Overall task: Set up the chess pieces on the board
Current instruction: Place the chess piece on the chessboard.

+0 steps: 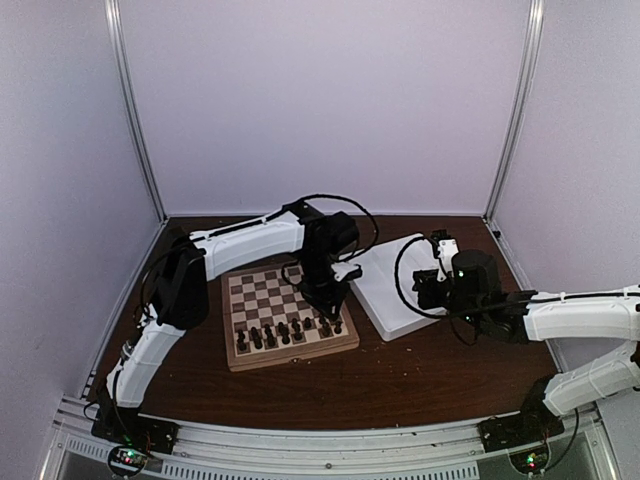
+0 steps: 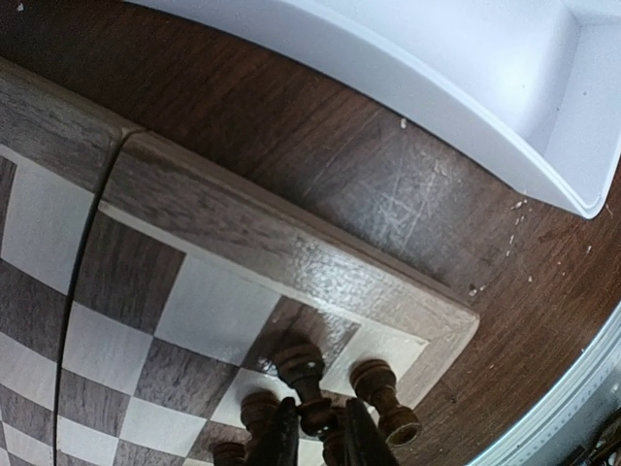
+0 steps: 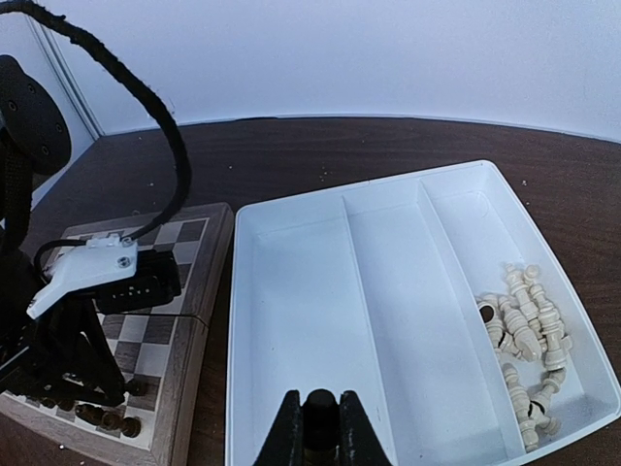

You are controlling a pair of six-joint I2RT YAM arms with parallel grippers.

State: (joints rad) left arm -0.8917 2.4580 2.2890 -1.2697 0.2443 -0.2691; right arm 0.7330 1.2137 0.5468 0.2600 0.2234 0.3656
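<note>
Tabletop (image 2: pixel 320 165): left jaws narrowly straddle one chess piece (image 2: pixel 303 371) by board (image 2: pixel 243 223) corner; grip unclear.

- The bottom edge cuts off my left tool (image 2: pixel 316 429); I cannot tell whether it grips one of the chess pieces (image 2: pixel 301 369).
- From above, my left arm (image 1: pixel 250 238) hides part of the board (image 1: pixel 262 290); piece kinds are too small to tell.

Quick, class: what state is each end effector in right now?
Left end effector: jaws flank a dark chess piece on the board; grip cannot be told.
Right end effector: closed, over the white tray.
</note>
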